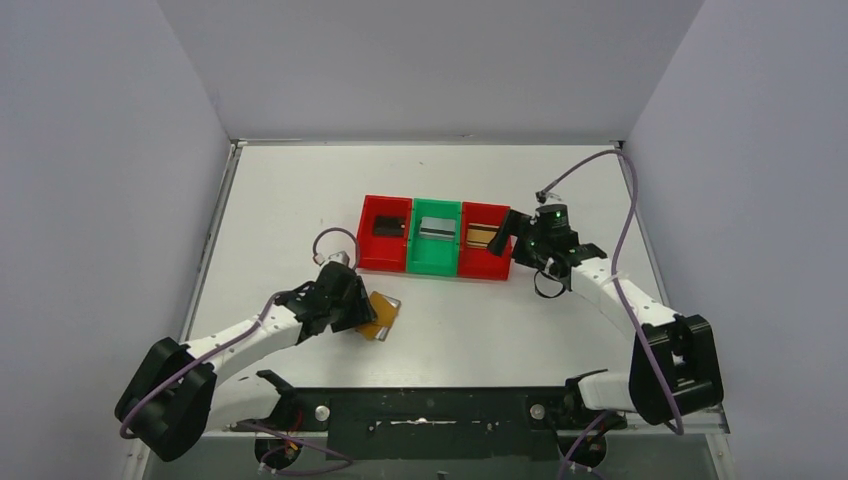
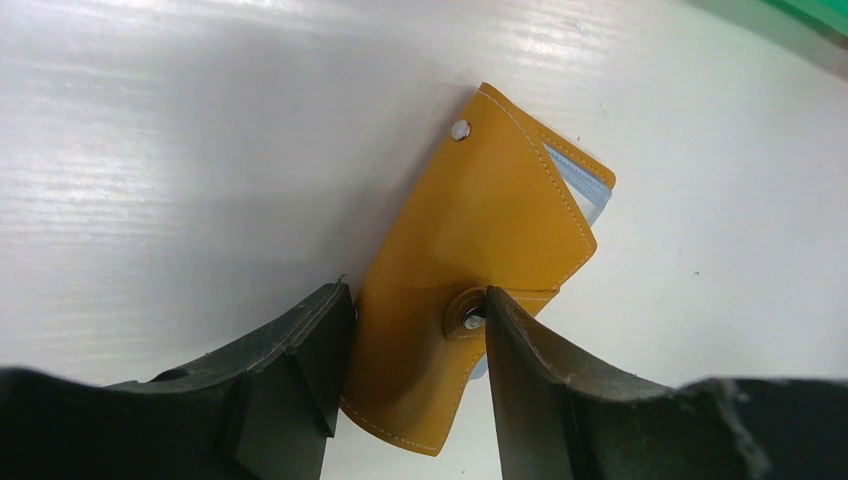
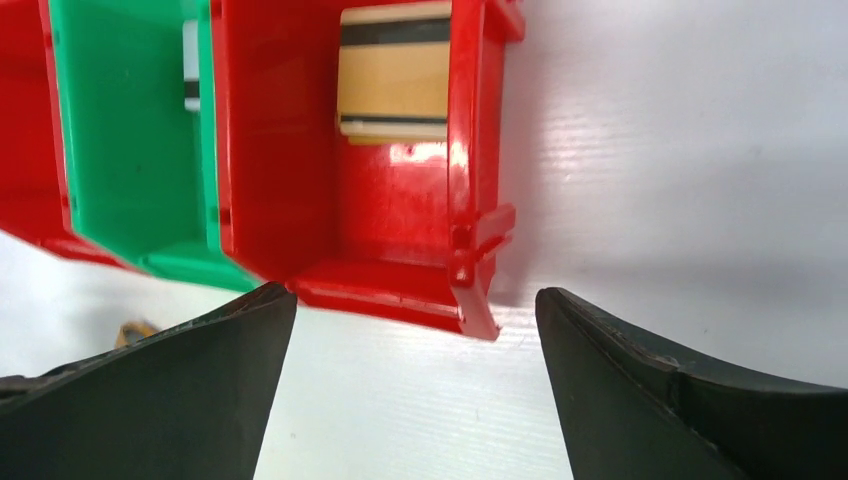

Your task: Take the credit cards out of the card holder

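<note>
The tan-mustard card holder lies on the white table in front of the bins. In the left wrist view the card holder is folded, with pale blue pockets peeking out at its far edge. My left gripper is shut on its near end, one finger on its left edge and the other at the snap tab. The credit cards lie in the bins: a black card, a silver-grey card and a gold-brown card. My right gripper hangs open and holds nothing, just right of the right red bin.
Three bins stand in a row mid-table: a red bin, a green bin and a red bin. The right red bin's corner is close in front of my right fingers. Grey walls enclose the table.
</note>
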Motion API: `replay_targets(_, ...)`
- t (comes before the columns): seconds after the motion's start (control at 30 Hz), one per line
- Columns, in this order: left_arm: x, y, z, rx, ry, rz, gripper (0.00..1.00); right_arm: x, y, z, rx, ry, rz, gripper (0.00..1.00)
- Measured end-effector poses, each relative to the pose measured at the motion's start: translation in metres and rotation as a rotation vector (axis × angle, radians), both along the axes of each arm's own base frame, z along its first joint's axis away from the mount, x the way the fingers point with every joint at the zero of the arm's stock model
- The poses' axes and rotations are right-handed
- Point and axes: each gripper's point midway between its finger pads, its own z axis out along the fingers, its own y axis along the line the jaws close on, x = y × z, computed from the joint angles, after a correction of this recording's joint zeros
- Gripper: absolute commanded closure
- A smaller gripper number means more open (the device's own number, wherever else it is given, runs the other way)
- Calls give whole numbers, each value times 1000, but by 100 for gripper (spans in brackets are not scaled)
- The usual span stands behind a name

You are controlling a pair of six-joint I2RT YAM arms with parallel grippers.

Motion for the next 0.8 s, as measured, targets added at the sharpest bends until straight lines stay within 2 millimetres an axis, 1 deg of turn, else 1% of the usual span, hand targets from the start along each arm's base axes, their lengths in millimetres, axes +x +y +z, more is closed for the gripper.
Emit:
replay_targets(0.13, -7, -1, 1, -17, 2, 10, 40, 20, -7, 5, -49, -1, -44, 7)
replay_targets(0.17, -8, 0, 1, -13, 5, 15, 37, 27, -8, 5, -65, 1, -58, 7)
replay_targets(0.27, -8, 5, 3, 20, 12, 27, 34, 38, -14, -4, -124, 26, -97, 7)
replay_targets(0.4, -1, 9, 11, 54, -5, 34, 32, 32, -22, -24, -229, 85, -125, 8)
replay_targets(0.47, 1, 9, 15, 60, -16, 37, 30, 27, -27, -29, -271, 103, -129, 8)
replay_targets(0.57, 1, 11, 16, 66, -21, 34, 27, 26, -36, -30, -323, 100, -139, 9)
replay_targets(0.63, 1, 12, 17, 71, -27, 28, 27, 28, -43, -29, -347, 93, -142, 9)
replay_targets(0.8, 1, 13, 18, 80, -34, 18, 27, 29, -51, -27, -382, 81, -125, 11)
